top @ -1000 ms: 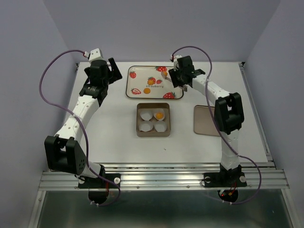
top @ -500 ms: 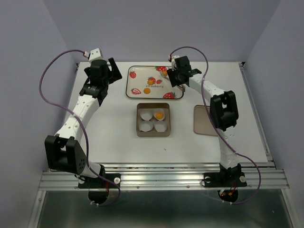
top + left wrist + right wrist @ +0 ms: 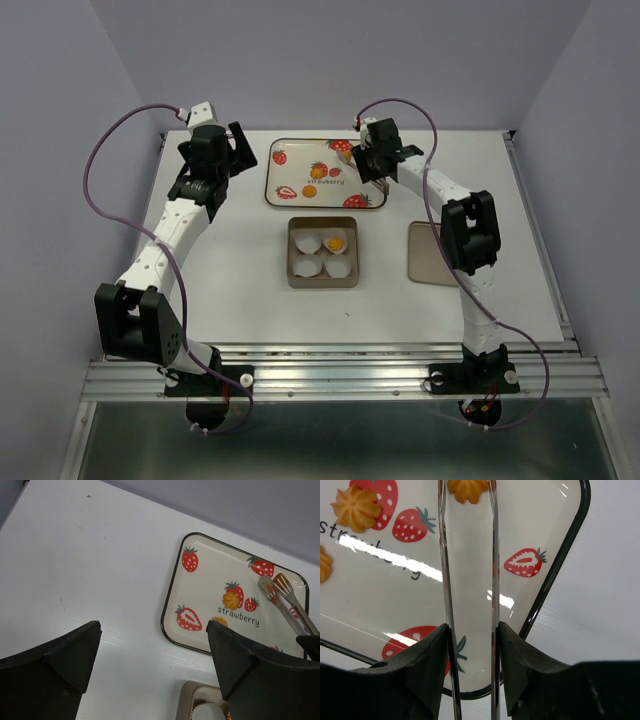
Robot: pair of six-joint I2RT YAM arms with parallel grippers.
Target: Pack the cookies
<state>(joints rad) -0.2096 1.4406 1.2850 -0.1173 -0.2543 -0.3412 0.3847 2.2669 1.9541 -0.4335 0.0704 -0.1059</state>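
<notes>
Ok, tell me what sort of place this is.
Likely a robot lab test cell: two arms bolted to a metal rail, plain walls boxing in a white table, a staged strawberry tray.

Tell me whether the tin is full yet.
Not full: the tin holds one cookie, in its far-right paper cup; the other three cups look empty.

— Where do we find the cookies (image 3: 318, 172)?
— Three orange-yellow, ridged ones lie flat on the strawberry tray (image 3: 295, 172), one between the tips of the tongs (image 3: 493, 555). The fourth cookie (image 3: 335, 241) we see in the far right compartment of the tin (image 3: 291, 255).
</notes>
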